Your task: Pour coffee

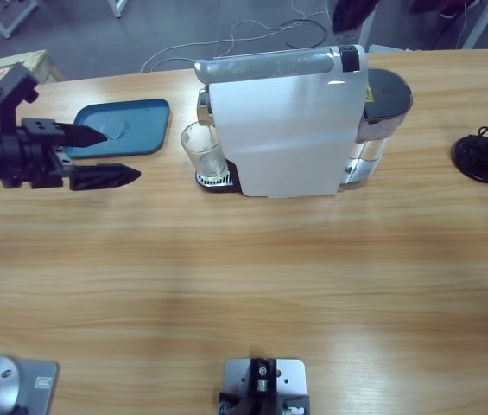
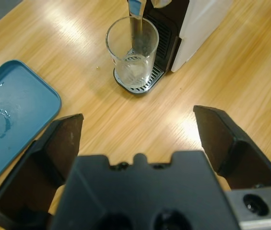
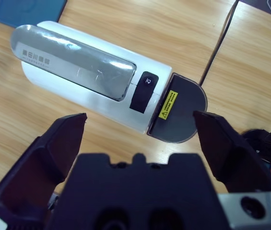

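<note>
A clear glass tumbler [image 1: 202, 149] [image 2: 132, 50] stands upright on the black drip grate under the spout of a white coffee machine [image 1: 287, 121] [image 3: 73, 72]. A thin pale streak runs from the spout into the glass; I cannot make out coffee at its bottom. My left gripper [image 1: 121, 156] [image 2: 137, 117] hovers open and empty to the left of the glass, pointing at it. My right gripper [image 3: 140, 119] is open and empty above the machine's top, looking down on its black button [image 3: 145, 86]. It does not show clearly in the high view.
A dark blue tray [image 1: 123, 127] [image 2: 10, 120] with a ring of water lies left of the machine, behind my left gripper. The machine's grey water tank [image 1: 386, 95] is at its right end. A black round base with cables [image 1: 483, 157] sits at the far right.
</note>
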You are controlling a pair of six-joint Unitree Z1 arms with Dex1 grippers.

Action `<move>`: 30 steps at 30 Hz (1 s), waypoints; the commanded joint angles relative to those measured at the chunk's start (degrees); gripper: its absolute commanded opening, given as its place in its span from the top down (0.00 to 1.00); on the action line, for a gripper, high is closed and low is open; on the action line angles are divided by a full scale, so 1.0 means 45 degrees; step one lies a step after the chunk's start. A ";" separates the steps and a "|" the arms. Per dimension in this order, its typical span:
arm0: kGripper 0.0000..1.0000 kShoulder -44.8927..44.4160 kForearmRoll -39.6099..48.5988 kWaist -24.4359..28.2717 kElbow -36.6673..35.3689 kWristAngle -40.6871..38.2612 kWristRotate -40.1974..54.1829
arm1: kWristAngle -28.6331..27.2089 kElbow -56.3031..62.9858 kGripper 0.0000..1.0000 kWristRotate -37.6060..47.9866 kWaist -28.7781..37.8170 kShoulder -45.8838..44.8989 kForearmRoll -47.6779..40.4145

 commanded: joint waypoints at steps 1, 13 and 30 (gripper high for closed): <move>0.00 0.0626 -0.0083 -0.0120 -0.0179 0.0040 0.0044 | -0.0298 0.0621 0.00 0.0315 0.0151 -0.0068 0.0052; 0.00 0.0685 -0.0103 -0.0120 -0.0246 0.0040 0.0044 | -0.0298 0.0808 0.00 0.0420 0.0170 -0.0107 -0.0027; 0.00 0.0708 -0.0083 -0.0277 -0.0281 0.0021 0.0044 | -0.0845 0.5312 0.00 0.0479 0.0600 -0.3763 -0.1581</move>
